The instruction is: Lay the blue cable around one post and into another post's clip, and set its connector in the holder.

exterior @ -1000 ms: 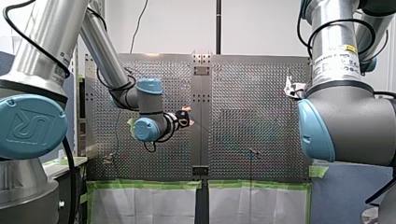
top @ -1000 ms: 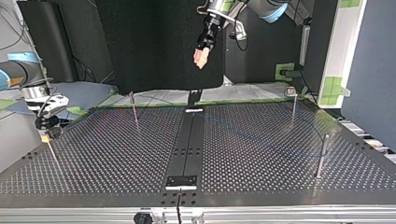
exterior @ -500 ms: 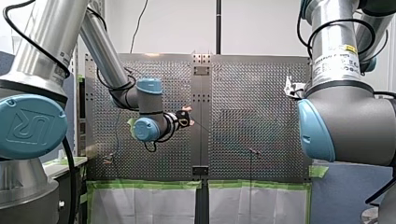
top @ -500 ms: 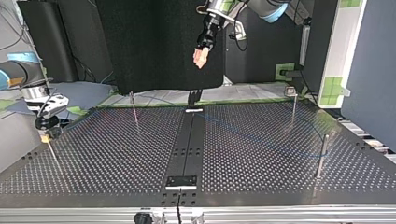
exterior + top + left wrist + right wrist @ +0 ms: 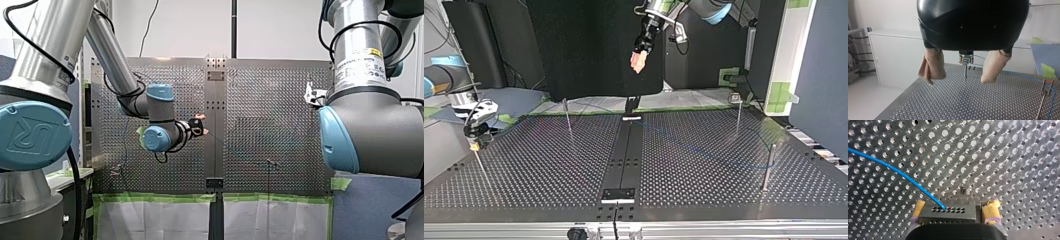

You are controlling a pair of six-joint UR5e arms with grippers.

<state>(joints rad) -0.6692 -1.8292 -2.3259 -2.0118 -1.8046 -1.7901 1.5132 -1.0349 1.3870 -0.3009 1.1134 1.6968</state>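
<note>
Your right hand (image 5: 956,205), clamped on the grey perforated metal connector (image 5: 948,212) with the thin blue cable (image 5: 898,171) trailing ahead of it, is barely shifting while your left hand (image 5: 958,80) is hanging wide open and empty, so routing is hardly advancing.

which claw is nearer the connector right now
Right. My right claw grips the connector, with the blue cable running into it. My left claw hangs open high over the middle of the table, well away from it.
</note>
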